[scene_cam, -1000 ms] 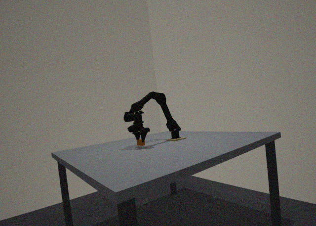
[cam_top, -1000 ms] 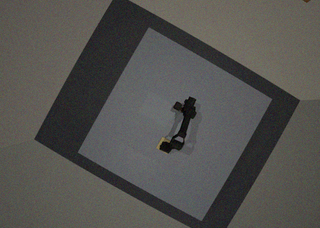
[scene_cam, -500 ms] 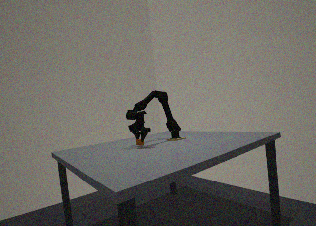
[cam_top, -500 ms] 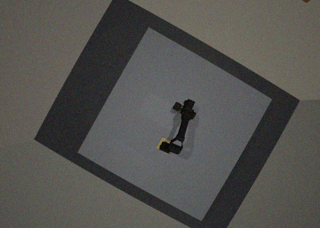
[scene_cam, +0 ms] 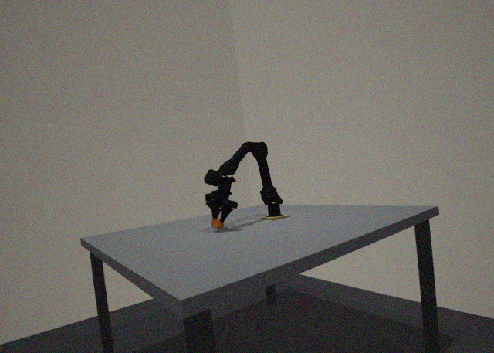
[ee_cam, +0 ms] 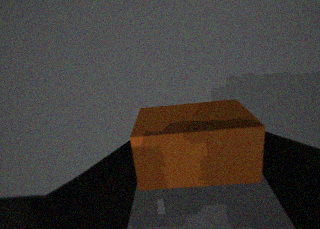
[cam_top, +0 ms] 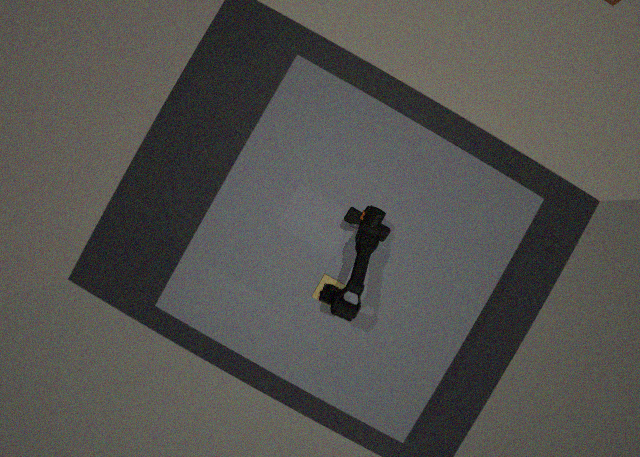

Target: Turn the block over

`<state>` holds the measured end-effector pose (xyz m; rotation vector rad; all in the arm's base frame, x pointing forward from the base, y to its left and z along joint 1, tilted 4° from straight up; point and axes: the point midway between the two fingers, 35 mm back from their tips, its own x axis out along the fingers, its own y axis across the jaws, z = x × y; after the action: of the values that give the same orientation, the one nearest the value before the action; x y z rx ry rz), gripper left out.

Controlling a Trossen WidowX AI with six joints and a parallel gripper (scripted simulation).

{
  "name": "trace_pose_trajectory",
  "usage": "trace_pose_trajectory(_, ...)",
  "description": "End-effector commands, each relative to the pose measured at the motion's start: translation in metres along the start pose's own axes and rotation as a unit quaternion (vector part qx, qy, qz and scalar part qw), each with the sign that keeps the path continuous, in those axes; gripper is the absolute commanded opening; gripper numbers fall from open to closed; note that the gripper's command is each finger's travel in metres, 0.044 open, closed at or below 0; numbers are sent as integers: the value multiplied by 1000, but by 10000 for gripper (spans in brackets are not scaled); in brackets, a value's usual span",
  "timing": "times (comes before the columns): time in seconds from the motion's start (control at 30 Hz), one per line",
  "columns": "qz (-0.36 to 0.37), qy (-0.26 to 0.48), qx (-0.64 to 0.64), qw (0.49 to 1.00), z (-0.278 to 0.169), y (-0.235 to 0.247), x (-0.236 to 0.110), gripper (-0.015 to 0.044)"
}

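The orange block [ee_cam: 197,146] [scene_cam: 216,222] sits between my black fingers. In the wrist view it fills the lower middle, with a dark finger on each side of it. My gripper [scene_cam: 219,219] [ee_cam: 193,142] is shut on the block and holds it a little above the grey table [scene_cam: 255,253] [cam_top: 289,183]. In the overhead view only a small orange speck of the block [cam_top: 363,214] shows under the wrist. No mark shows plainly on the faces that I see.
The arm's base [scene_cam: 274,210] [cam_top: 341,302] stands on a small yellow plate [scene_cam: 275,217] [cam_top: 323,282] near the table's middle. The table stands on dark legs over a dark floor patch [cam_top: 170,157].
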<state>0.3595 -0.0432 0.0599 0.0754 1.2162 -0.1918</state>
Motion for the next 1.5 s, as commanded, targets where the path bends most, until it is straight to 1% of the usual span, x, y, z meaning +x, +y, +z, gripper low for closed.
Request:
trace_pose_trajectory(0.0, -2, -32, -2, 999, -1, -1, -1, 0)
trace_pose_trajectory(0.27, -1, -90, -1, 996, -5, -1, -3, 0)
trace_pose_trajectory(0.43, -1, -97, -1, 995, -6, -1, -2, 0)
trace_pose_trajectory(0.97, 0, -208, -3, 978, -1, 2, 33, 0)
trace_pose_trajectory(1.23, 0, -265, -3, 964, -5, 2, 40, 0)
trace_pose_trajectory(1.47, 0, -313, -2, 950, -11, 1, 40, 0)
